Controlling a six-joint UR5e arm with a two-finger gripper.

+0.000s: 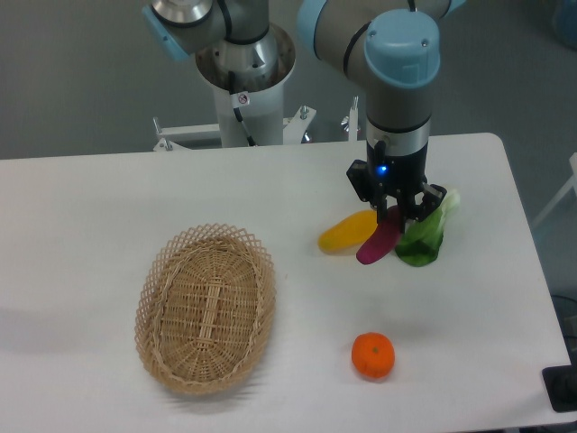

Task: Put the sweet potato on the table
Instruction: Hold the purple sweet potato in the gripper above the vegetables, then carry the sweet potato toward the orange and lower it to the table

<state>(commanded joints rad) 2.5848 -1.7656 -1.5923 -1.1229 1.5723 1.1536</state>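
Jaws were closed on the upper end of the sweet potato (380, 241), which hung slanting from the gripper (394, 213), its lower tip well above the table (108, 198). Nearest the camera, well below the jaws, sat an orange fruit (372, 354), and a wicker basket (206, 308) lay far off to one side. Just beside the tuber lay a yellow fruit (345, 232) and a green vegetable (425, 238). Placing looked still to come; next, the fingers would likely need to lower the tuber to the table, then part and lift straight up, clear of both neighbours.

An oval wicker basket (206, 308) sits near left. A round orange fruit (372, 354) lies near right; farther back, a yellow oblong fruit (345, 233) and leafy green vegetable (428, 236).
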